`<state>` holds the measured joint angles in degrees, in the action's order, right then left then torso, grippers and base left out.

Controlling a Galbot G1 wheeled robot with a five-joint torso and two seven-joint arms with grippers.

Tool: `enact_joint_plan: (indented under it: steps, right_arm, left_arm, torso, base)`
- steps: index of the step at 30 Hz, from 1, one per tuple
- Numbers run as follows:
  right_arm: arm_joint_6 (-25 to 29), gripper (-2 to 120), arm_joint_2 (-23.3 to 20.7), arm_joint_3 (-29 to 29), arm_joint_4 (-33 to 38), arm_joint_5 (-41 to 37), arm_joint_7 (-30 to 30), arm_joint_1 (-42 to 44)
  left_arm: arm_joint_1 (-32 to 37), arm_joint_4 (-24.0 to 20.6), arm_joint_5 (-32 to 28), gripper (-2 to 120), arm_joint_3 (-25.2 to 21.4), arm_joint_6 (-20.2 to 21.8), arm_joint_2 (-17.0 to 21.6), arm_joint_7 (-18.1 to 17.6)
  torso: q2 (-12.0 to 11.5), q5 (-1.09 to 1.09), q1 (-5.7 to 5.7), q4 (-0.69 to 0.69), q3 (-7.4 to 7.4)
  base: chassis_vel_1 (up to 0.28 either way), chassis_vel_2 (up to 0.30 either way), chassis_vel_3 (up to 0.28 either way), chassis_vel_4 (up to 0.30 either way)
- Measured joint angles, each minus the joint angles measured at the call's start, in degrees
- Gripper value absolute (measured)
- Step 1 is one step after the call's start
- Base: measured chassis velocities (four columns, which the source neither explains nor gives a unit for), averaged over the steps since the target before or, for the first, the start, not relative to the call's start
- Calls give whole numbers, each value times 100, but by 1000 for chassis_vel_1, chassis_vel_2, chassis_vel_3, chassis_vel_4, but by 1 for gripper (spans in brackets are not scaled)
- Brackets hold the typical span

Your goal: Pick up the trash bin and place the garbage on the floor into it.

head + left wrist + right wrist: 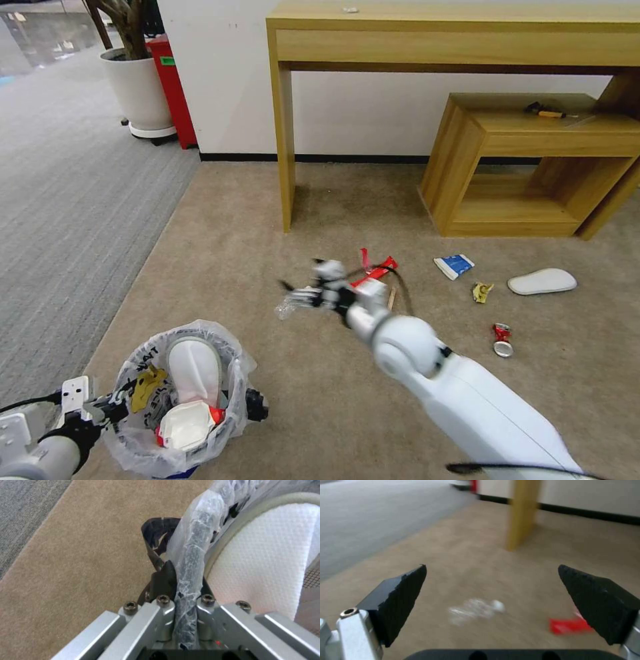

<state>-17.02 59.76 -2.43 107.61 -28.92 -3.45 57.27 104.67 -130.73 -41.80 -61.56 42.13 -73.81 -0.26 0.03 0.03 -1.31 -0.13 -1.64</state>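
Observation:
The trash bin, lined with a crinkled clear bag, sits low on my left with a white insole and wrappers inside. My left gripper is shut on its bag-covered rim, close to the insole. My right gripper is open well above the beige floor, over a clear bottle that also shows in the head view. On the floor lie a red wrapper, a wooden stick, a blue-white packet, a yellow wrapper, another white insole and a crushed can.
A wooden desk stands against the wall, its leg just beyond the bottle. A low wooden shelf sits at the right. A white plant pot and a red cabinet stand at the back left beside grey striped carpet.

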Motion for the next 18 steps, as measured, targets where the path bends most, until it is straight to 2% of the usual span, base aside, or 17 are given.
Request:
enact_joint_plan:
  steps: [2,4,6,11,18]
  right_arm:
    - [143,100,38,-616,52,139,105,558]
    - [177,100,59,-744,66,162,120,693]
    - [302,100,145,-1176,112,284,207,1193]
    - [444,100,267,-1466,109,445,292,1533]
    - [474,100,400,-1573,45,513,314,1589]
  left_arm:
    - [12,-1,2,1,-4,0,-9,29]
    - [17,-1,4,1,-4,0,-11,36]
    - [44,-9,20,1,-4,0,-23,73]
    - [56,-26,35,1,1,0,-31,85]
    - [87,-68,35,1,-27,0,-44,91]
  torso:
    - [0,0,0,1,0]
    - [0,0,0,0,0]
    - [0,0,0,0,0]
    - [0,0,1,1,1]
    - [0,-2,1,1,0]
  base:
    - [0,0,0,0]
    - [0,0,0,0]
    - [0,0,0,0]
    - [-28,15,24,-20]
    - [-140,126,127,-144]
